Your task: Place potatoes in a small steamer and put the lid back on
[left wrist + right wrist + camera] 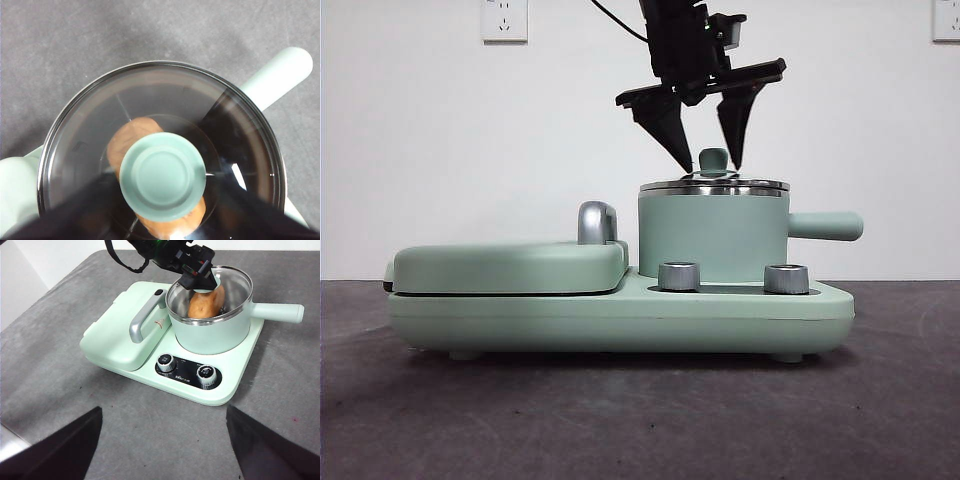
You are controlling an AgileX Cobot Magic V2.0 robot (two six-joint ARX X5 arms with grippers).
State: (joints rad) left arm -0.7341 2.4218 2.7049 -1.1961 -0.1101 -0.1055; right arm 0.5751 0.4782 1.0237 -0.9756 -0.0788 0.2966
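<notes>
Straddling the lid [714, 184] knob, left tool [710, 160] gapes wide.

You will find no lettering here that can be read. The black control panel [187, 371] on the near face of the cooker base [227, 382] carries small white markings around its two knobs, and a small dark mark [160, 324] sits on the griddle cover [122, 335], but both are too small to make out.
</notes>
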